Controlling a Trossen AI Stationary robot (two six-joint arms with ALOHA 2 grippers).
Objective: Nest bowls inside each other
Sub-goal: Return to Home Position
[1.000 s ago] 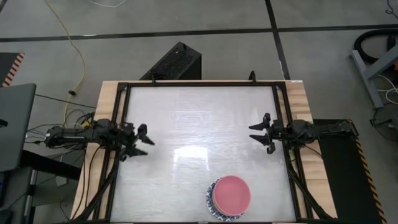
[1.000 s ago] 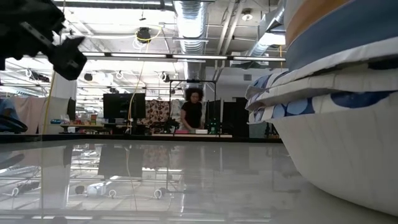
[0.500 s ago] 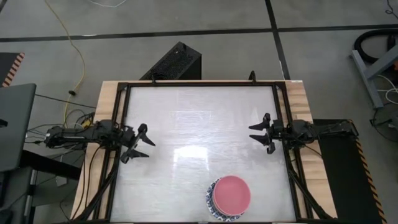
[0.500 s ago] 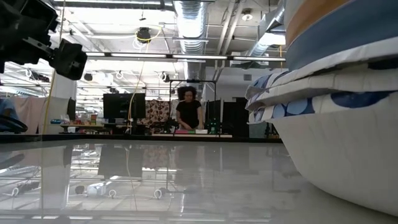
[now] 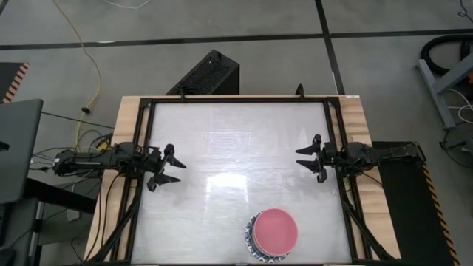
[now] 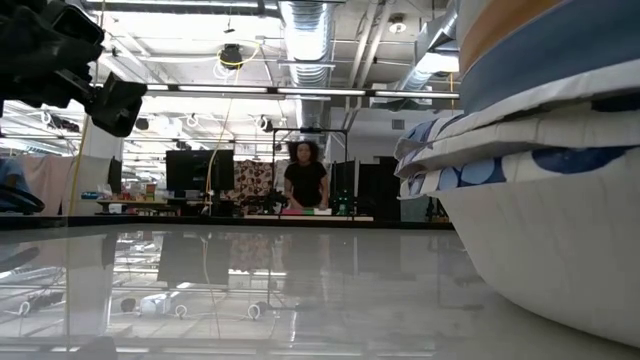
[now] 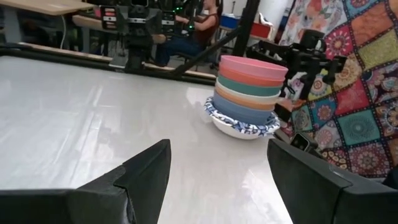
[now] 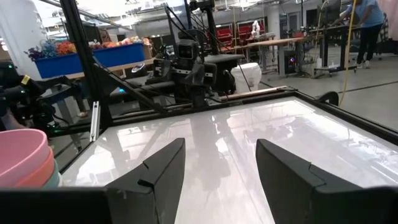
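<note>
Bowls (image 5: pixel 272 233) stand nested in a single stack on the white glossy surface (image 5: pixel 236 125), close to its near edge and somewhat right of the middle. From above only the pink bowl (image 5: pixel 276 228) on top shows, with a blue-patterned white rim peeping out beneath it. The left wrist view shows the stack (image 7: pixel 247 96) from the side. Pink is on top, then bands of orange-red, green, cream, orange and blue. White bowls with blue-patterned rims sit at the bottom, resting on the surface. In the low view the stack (image 6: pixel 540 200) fills the right side, very near the camera. The right wrist view catches only the side of the pink bowl (image 8: pixel 22 155) with orange-red and green ones just under it. Neither arm touches the stack. The left end effector (image 5: pixel 168 167) hovers over the left edge of the surface, well apart from the bowls, its fingers (image 7: pixel 146 177) spread wide with nothing between them. The right end effector (image 5: pixel 307 157) sits over the right edge, level with the left one, also spread wide and empty, as its fingers (image 8: pixel 155 174) show. A black frame (image 5: pixel 145 133) borders the surface. A patchwork quilt (image 7: pixel 364 93) hangs beyond the stack in the left wrist view, and a person (image 6: pixel 305 180) stands in the room behind.
</note>
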